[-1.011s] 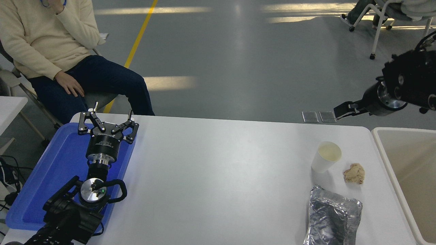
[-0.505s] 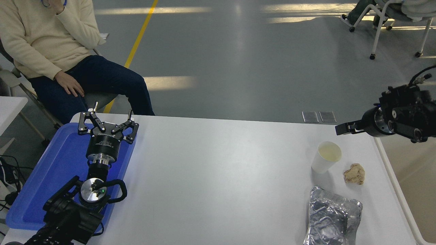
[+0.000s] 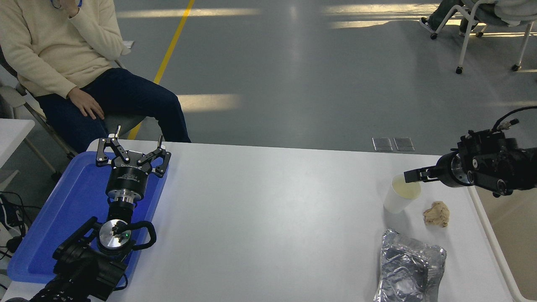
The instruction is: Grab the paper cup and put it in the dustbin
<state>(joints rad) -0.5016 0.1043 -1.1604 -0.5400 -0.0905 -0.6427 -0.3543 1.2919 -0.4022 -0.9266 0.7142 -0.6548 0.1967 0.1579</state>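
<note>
The paper cup (image 3: 400,199) stands upright on the white table at the right, white outside and pale cream inside. My right gripper (image 3: 413,175) comes in from the right edge and hangs over the cup's far rim, seen side-on. The beige dustbin (image 3: 517,235) sits past the table's right edge, partly hidden by my right arm. My left gripper (image 3: 133,147) is parked open and empty over the blue tray (image 3: 46,222) at the lower left.
A crumpled tan paper wad (image 3: 436,213) lies just right of the cup. A crinkled silver foil tray (image 3: 409,268) lies in front of it. A person in a cream sweater (image 3: 58,50) sits at the far left. A chair (image 3: 470,29) stands at the top right.
My right arm has come down and moved left, from above the dustbin's far corner to the cup's rim. The cup, the wad, the foil tray and my left arm have not moved.
</note>
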